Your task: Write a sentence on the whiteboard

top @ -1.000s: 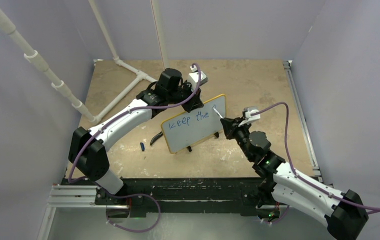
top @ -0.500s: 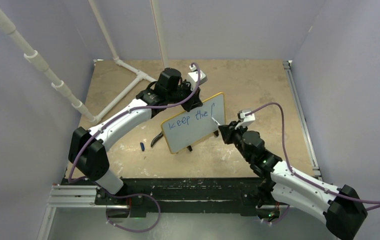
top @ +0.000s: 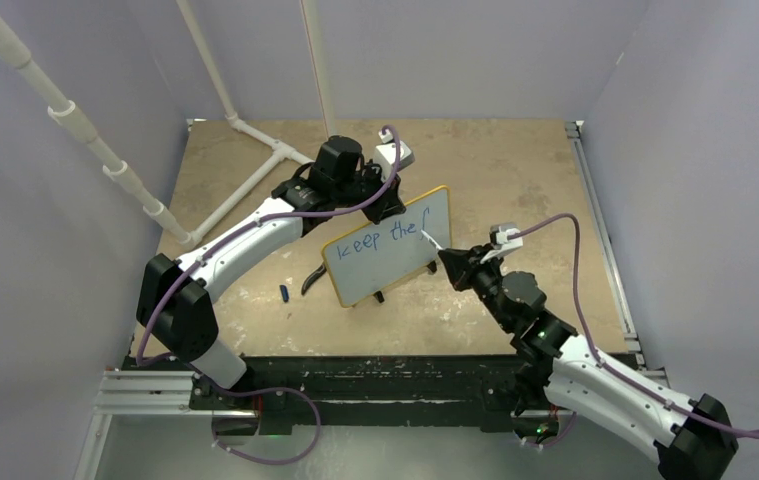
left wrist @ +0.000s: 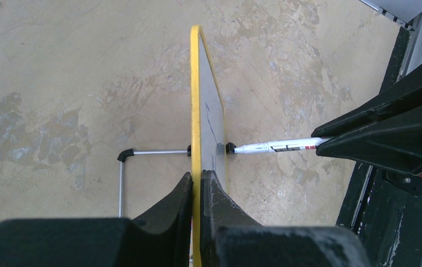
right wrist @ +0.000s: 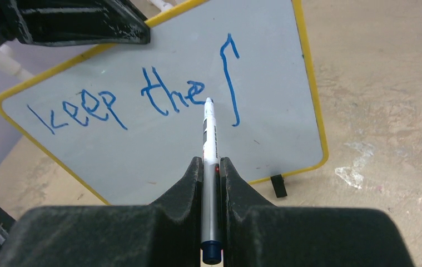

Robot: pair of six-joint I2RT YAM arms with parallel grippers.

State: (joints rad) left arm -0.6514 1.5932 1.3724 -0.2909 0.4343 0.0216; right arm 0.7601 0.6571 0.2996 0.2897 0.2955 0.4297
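The whiteboard (top: 387,262) stands upright on the table, yellow-framed, facing the near edge. My left gripper (top: 383,206) is shut on its top edge; in the left wrist view the fingers (left wrist: 182,200) pinch the yellow frame (left wrist: 195,94). The sentence (right wrist: 114,103) reads "keep the" in blue, with a tall hooked stroke (right wrist: 232,78) to its right. My right gripper (right wrist: 211,165) is shut on a white marker (right wrist: 209,133). The marker's tip sits at the board just right of "the", between it and the stroke. The marker also shows in the top view (top: 434,239) and the left wrist view (left wrist: 275,147).
A blue marker cap (top: 283,293) lies on the table left of the board. The board's wire stand (left wrist: 122,178) reaches out behind it. White pipes (top: 255,150) lie at the back left. Purple walls enclose the table, with a metal rail (top: 600,230) along the right side.
A tall blue stroke has appeared right of "the". The marker tip came down from the board's upper right part to mid-height, and the right wrist has shifted slightly down.
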